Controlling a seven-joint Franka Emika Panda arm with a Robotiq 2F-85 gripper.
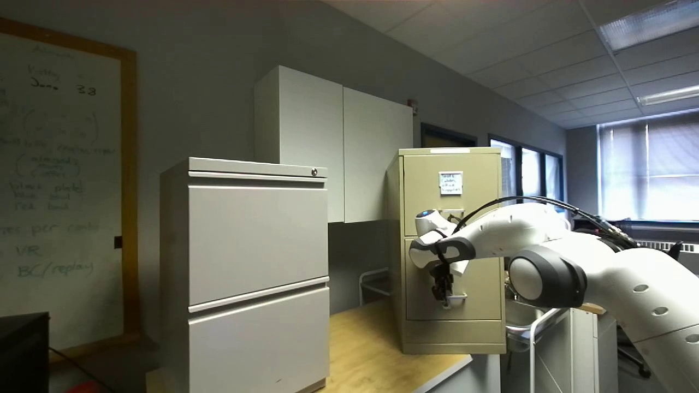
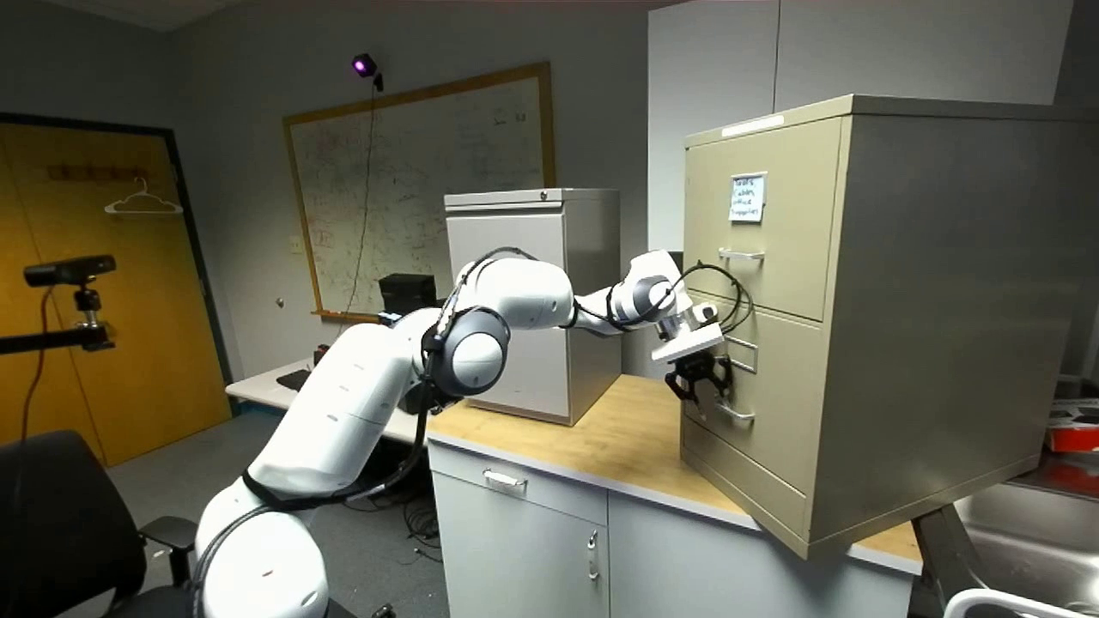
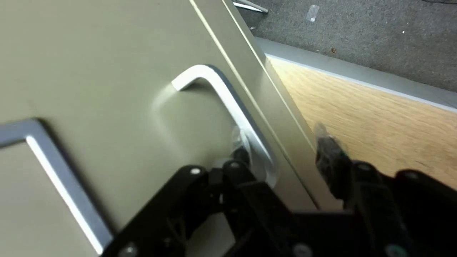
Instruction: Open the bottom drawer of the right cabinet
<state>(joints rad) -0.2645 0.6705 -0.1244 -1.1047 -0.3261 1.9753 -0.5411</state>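
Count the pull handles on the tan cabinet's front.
2: the upper handle, below the paper sheet, and the lower handle, on the bottom drawer. The rectangular frame between them looks like a label holder. None seems hidden.

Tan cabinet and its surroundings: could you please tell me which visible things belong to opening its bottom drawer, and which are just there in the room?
Belonging to the job:
tan cabinet
bottom drawer, shut
its pull handle
pincer, open at the handle

Just there in the room:
pale grey cabinet
whiteboard
black chair
white wall cupboards
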